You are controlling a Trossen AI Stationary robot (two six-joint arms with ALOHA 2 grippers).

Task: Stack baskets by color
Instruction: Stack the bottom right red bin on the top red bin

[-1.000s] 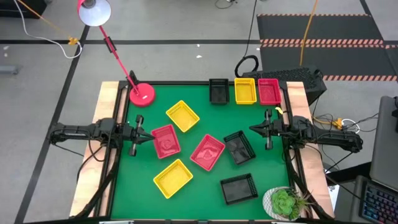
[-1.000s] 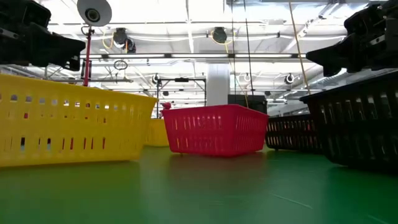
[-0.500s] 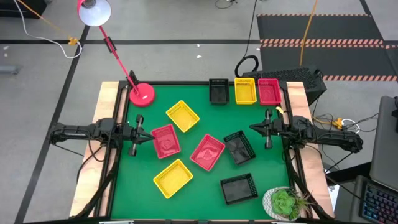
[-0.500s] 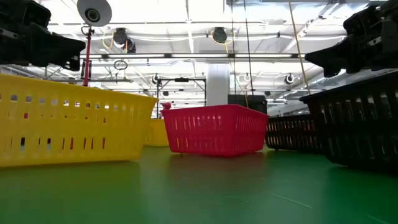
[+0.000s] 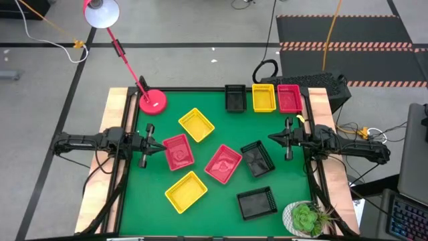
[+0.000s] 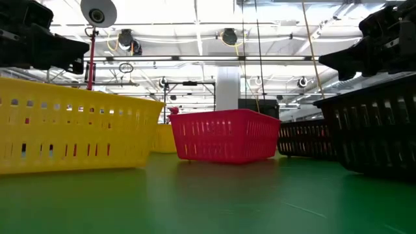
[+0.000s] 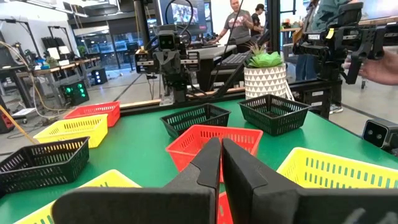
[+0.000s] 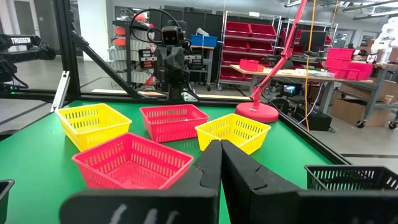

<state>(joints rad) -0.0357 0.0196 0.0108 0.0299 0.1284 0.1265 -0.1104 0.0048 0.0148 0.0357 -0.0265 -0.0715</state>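
Note:
Three baskets stand in a row at the table's far edge: black [image 5: 235, 98], yellow [image 5: 263, 98] and red [image 5: 289, 98]. Several more lie loose on the green mat: a yellow one [image 5: 196, 124], a red one [image 5: 178, 151], another red one [image 5: 223, 163], a black one [image 5: 257, 158], a yellow one [image 5: 186, 191] and a black one [image 5: 257, 203]. My left gripper [image 5: 162, 148] hangs level and shut at the left edge, above the mat and just left of the red basket. My right gripper [image 5: 271, 138] hangs level and shut at the right edge. Neither holds anything.
A red lamp base [image 5: 153, 102] stands at the far left corner, its arm reaching back beyond the table. A potted plant [image 5: 306, 217] sits at the near right corner. Wooden strips [image 5: 112, 120] border the green mat on both sides.

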